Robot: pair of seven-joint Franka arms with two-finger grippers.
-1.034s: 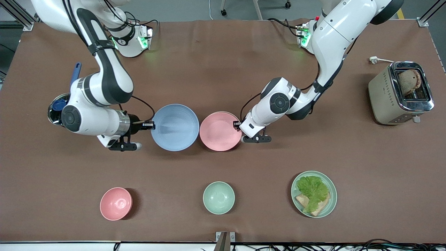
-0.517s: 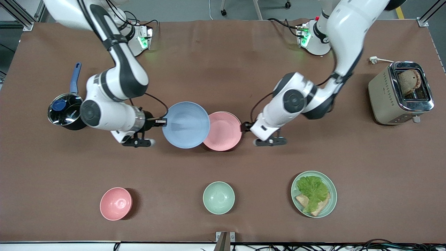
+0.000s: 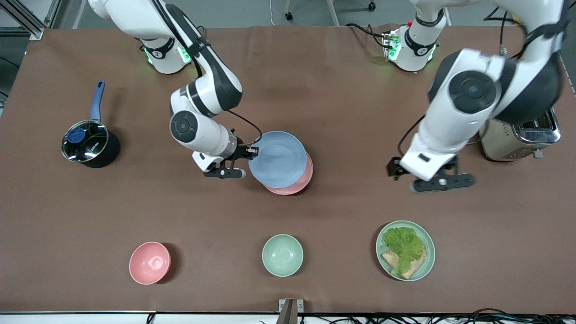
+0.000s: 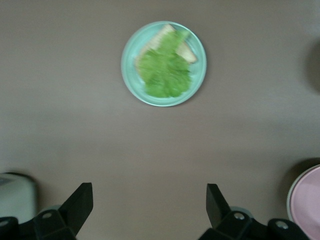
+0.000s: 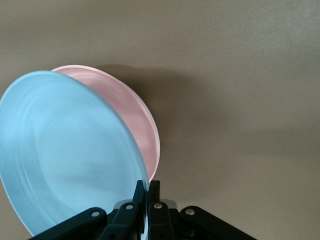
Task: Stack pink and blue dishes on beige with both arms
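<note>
My right gripper (image 3: pixel 252 152) is shut on the rim of the pale blue plate (image 3: pixel 278 158) and holds it tilted, just over the pale pink plate (image 3: pixel 297 185). In the right wrist view the fingers (image 5: pixel 148 192) pinch the blue plate's (image 5: pixel 65 150) edge, and the pink plate (image 5: pixel 135 120) lies partly covered beneath it. The beige plate does not show on its own in any view. My left gripper (image 3: pixel 393 169) hangs open and empty over bare table between the pink plate and the toaster. Its fingers stand wide apart in the left wrist view (image 4: pixel 149 205).
A saucepan (image 3: pixel 87 144) sits toward the right arm's end and a toaster (image 3: pixel 522 135) toward the left arm's end. Nearer the front camera stand a pink bowl (image 3: pixel 150 263), a mint-green bowl (image 3: pixel 282 255) and a lettuce plate (image 3: pixel 405 250).
The right arm carried the blue plate sideways until it overlaps the pink plate. The left gripper left the pink plate's rim, rose and drew away toward the toaster.
</note>
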